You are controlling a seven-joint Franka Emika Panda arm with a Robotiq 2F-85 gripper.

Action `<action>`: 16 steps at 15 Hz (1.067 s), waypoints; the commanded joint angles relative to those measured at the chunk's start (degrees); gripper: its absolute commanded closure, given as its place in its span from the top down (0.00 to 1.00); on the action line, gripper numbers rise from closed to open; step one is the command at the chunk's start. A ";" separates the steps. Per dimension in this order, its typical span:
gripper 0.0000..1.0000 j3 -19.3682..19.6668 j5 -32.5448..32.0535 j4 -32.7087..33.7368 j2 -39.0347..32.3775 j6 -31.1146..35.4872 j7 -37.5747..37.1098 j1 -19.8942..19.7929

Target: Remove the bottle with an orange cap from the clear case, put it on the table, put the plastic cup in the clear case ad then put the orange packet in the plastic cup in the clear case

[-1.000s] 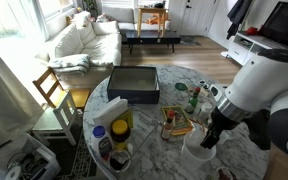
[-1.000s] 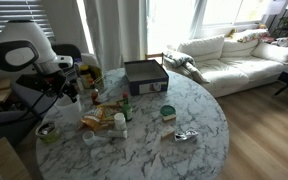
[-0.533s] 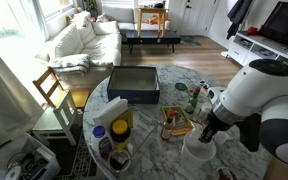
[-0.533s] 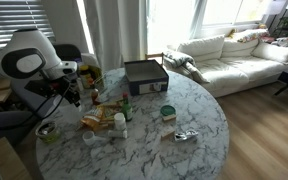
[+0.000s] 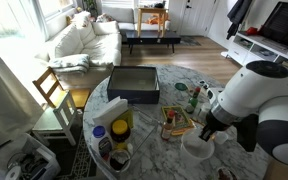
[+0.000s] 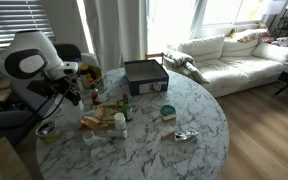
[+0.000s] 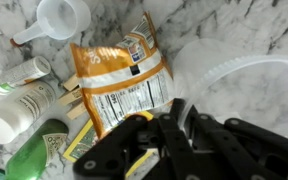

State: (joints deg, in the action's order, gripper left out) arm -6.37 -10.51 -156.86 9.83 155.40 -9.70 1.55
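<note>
- Currently the gripper [image 5: 206,138] reaches straight down at the near edge of the table [image 5: 154,150], its jaws closed almost all the way
- Seen from the wrist, the black fingers [image 7: 162,128] meet on the rim of the plastic cup [image 7: 239,85], pinching its thin translucent wall
- Meanwhile the plastic cup stands on the marbled top just beside the clear case [image 5: 176,120], not inside it
- Flat beside the cup lies the orange packet [image 7: 119,80], printed side up; in an exterior view it seems to lie outside the clear case
- Left of the packet in the wrist view are a white bottle [image 7: 24,100] standing upright, a green bottle [image 7: 39,150] and a white scoop [image 7: 59,18]
- Farther back on the table sits a dark tray [image 5: 134,85], well apart from the gripper, with a brown jar [image 5: 120,125] under a yellow lid nearer the front
</note>
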 commanded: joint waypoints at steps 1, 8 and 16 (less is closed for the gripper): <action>0.02 1.25 6.27 2.02 3.20 -4.91 6.95 2.91; 0.02 4.47 21.02 13.31 7.51 -18.99 24.51 8.52; 0.02 3.35 25.12 18.98 3.55 -8.01 20.42 8.03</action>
State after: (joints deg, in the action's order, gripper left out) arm -2.65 13.36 -138.63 16.08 141.68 12.35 9.32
